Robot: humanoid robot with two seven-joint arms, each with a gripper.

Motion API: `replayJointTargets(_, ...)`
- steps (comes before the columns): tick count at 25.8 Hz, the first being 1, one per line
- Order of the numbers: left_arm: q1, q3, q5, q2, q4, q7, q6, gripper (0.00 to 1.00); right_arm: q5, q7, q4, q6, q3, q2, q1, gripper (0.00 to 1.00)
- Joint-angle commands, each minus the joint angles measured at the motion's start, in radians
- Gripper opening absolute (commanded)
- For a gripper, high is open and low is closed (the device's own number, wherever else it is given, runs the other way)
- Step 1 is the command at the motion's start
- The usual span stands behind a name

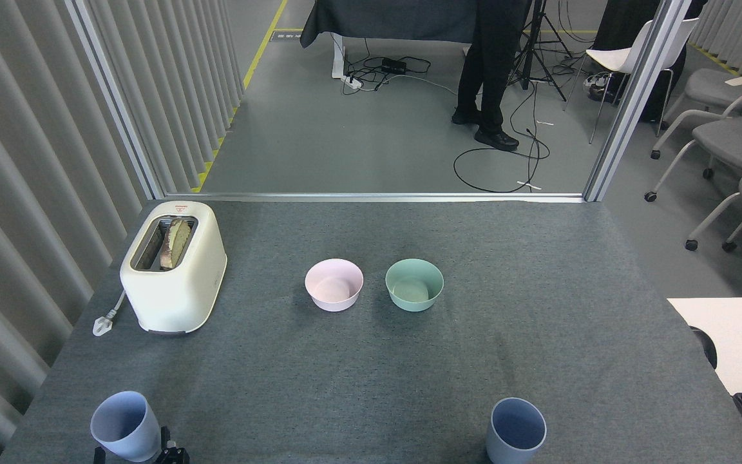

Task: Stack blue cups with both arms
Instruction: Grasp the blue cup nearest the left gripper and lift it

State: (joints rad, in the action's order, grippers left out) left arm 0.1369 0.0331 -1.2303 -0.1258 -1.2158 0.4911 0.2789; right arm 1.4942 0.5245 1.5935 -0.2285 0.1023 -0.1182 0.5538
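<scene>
Two pale grey-blue cups stand upright near the table's front edge: one at the front left (125, 434) and one at the front right (516, 438). Only the black fingertips of my left gripper (134, 455) show, at the bottom edge. One fingertip (97, 455) is to the left of the left cup's base and the others (170, 452) are to its right, so the gripper stands open around the cup's lower part. I cannot tell whether they touch it. My right arm and its gripper are out of view.
A pink bowl (333, 284) and a green bowl (414, 284) sit side by side mid-table. A cream toaster (173, 265) with bread stands at the left, its plug beside it. A white desk (741, 335) with a keyboard is at the right. A person's legs (488, 71) are beyond the table.
</scene>
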Motion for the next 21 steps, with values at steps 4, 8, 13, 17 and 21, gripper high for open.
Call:
replayJointTargets(4,-0.042,-0.004,0.0,0.0,0.042,0.0,-0.004,1.0,0.001,0.002,-0.004,0.017,-0.016,0.0,0.001,1.0)
replayJointTargets(8,-0.071,-0.005,0.0,-0.011,0.076,0.001,-0.017,1.0,0.001,0.002,-0.004,0.018,-0.018,0.0,0.001,1.0)
replayJointTargets(13,-0.08,-0.004,-0.003,-0.018,0.084,0.001,-0.081,0.62,0.001,0.002,-0.004,0.018,-0.018,0.0,0.001,1.0)
replayJointTargets(17,-0.068,-0.001,-0.011,-0.035,0.068,0.001,-0.102,0.4,0.001,0.002,-0.004,0.018,-0.018,0.002,0.001,1.0)
replayJointTargets(21,-0.026,0.039,-0.023,-0.043,-0.047,0.003,-0.121,0.4,0.004,0.002,-0.004,0.02,-0.026,0.0,-0.002,1.0)
